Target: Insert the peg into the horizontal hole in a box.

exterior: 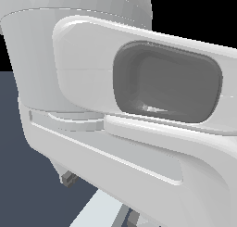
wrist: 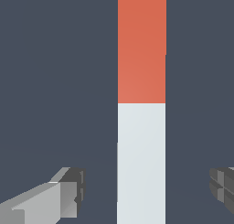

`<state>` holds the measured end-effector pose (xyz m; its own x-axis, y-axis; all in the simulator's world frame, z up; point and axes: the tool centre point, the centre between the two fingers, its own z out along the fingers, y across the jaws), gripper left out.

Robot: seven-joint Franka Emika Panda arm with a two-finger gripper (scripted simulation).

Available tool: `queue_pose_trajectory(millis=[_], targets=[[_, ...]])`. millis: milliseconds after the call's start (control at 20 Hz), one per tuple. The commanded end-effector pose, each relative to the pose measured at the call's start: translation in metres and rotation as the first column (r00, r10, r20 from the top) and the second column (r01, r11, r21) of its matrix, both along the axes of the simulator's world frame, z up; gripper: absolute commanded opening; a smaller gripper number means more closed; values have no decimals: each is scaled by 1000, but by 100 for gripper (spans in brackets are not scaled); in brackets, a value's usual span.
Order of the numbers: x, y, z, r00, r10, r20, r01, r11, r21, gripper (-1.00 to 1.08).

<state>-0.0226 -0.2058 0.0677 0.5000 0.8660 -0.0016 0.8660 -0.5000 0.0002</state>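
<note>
In the exterior view, you see almost nothing but the arm's white housing (exterior: 115, 119), which fills the picture close to the camera, with a dark grey oval recess (exterior: 166, 82) set in it. It blocks your sight of nearly the whole worktop (exterior: 28, 193); only a dark blue-grey patch shows at the exterior view's left. Only a short stretch of the far edge and no corner of that surface appears, so you cannot place anything against them. Beneath the housing, one dark grey fingertip (exterior: 69, 178) peeks out, and a pale strip of the peg (exterior: 99, 211) shows at the lower border. The box and its hole are not visible here.

In the wrist view, you look straight down on the peg (wrist: 141, 127), lying flat on the dark surface (wrist: 55, 81). Its orange-red end (wrist: 141, 45) points away from the gripper, and the pale grey-white part (wrist: 141, 163) runs between the fingers. The gripper (wrist: 148, 186) stands wide, one fingertip (wrist: 73, 186) on either side of the bar, each clearly apart from it with bare surface between. Around the peg the surface shows open room on both sides.
</note>
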Motion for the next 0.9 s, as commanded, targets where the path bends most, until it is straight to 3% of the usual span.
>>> queue_pose_trajectory(millis=[0,600,650,850], targets=[[0,0,-7,1000,0,-1,0,1000,0,100],[0,0,-48,1000,-4,0,4,1000,1,100],[0,0,-48,1000,-4,0,4,1000,1,-100],[0,0,-48,1000,-4,0,4,1000,1,-100]])
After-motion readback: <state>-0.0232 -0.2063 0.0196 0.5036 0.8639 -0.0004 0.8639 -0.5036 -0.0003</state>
